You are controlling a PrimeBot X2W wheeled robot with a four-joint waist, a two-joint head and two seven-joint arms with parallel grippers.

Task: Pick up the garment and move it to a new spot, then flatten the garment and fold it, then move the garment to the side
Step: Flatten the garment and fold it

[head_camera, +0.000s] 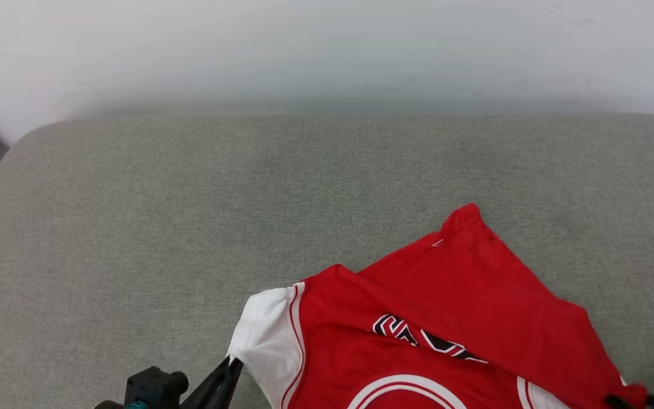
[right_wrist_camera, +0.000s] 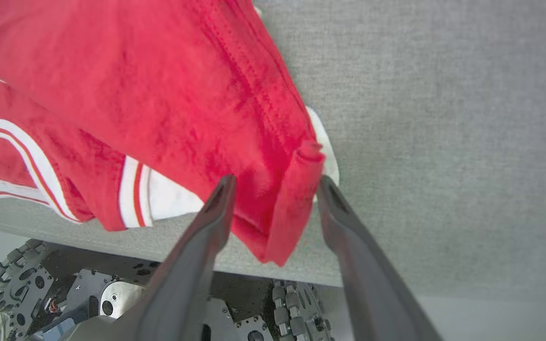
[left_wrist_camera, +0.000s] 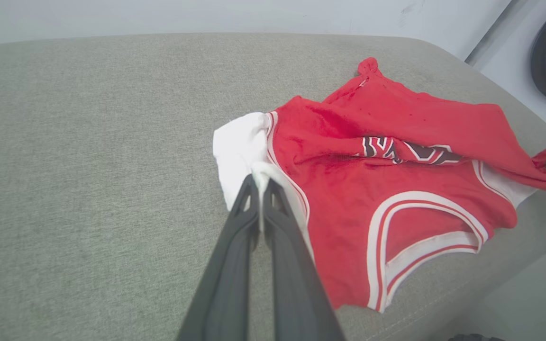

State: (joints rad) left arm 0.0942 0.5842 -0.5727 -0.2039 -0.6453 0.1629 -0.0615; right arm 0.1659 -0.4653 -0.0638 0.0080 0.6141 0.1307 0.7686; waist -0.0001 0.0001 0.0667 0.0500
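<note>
Near the front edge of the grey cushion [head_camera: 191, 199], left of its middle, the left gripper [head_camera: 234, 366] is clamped shut on the edge of a white sleeve [head_camera: 264, 329]. In the left wrist view its two dark fingers [left_wrist_camera: 247, 208] press together with a pinch of white cloth between their tips.

That sleeve belongs to the garment [head_camera: 446, 295], which lies rumpled on the front right part of the cushion, its lower part at the cushion's front edge. It is a red jersey with red-and-white striped trim. One red flap is folded over toward the cushion's front, half covering the black, white-edged lettering [head_camera: 423, 338]. A red corner points toward the cushion's back. The curved white-and-red neckline band [left_wrist_camera: 424, 199] faces the cushion's front edge.

At the cushion's front right, the right gripper [right_wrist_camera: 277, 184] stands with its fingers spread apart. A rolled red hem corner [right_wrist_camera: 296, 189] of the garment lies between them, unclamped; I cannot tell whether it touches either finger. A second white sleeve [right_wrist_camera: 173, 194] peeks out beneath the red cloth there. Below the cushion's front edge, the grey wheels [right_wrist_camera: 12, 279] of the robot's base show.
</note>
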